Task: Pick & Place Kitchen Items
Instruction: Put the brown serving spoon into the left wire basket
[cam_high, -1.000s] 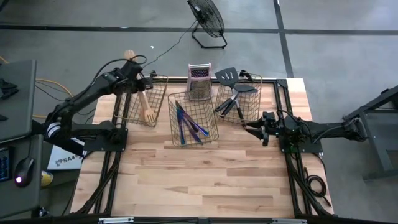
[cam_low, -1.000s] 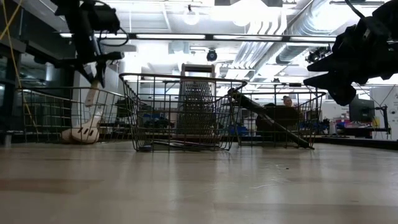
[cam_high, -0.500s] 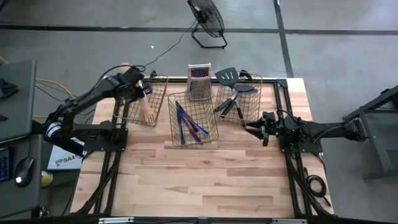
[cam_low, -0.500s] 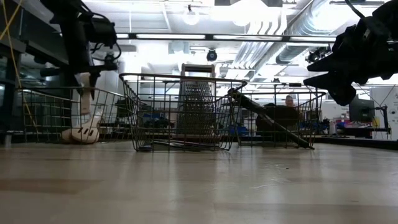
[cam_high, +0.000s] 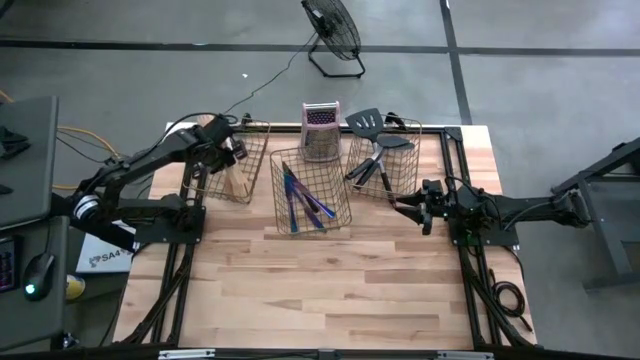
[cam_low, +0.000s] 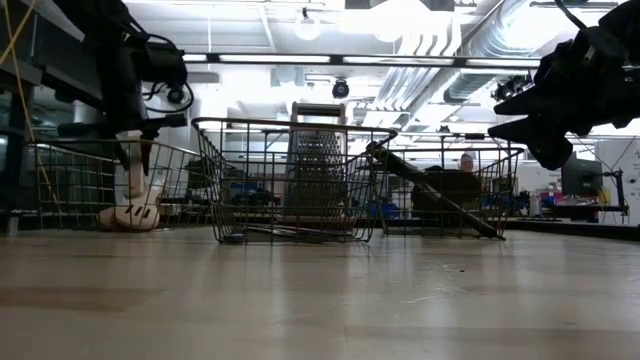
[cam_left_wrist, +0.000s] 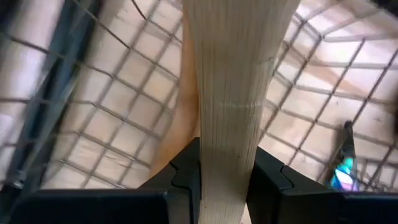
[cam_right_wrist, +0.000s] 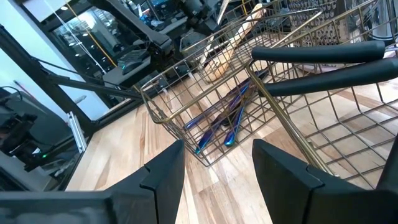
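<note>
Two fingers of left end effector (cam_left_wrist: 224, 180) clamp wooden utensil (cam_left_wrist: 233, 81).

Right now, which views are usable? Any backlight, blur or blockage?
Low view: bright ceiling lights backlight the scene, so the left gripper and right gripper read as silhouettes. Left wrist view: the held wooden utensil fills the centre, soft, and blocks part of the basket. Right wrist view: purple-blue cutlery clear. High view: evenly lit.

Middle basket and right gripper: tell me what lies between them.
High view: the right basket with black spatulas sits between the middle basket and right gripper.
</note>
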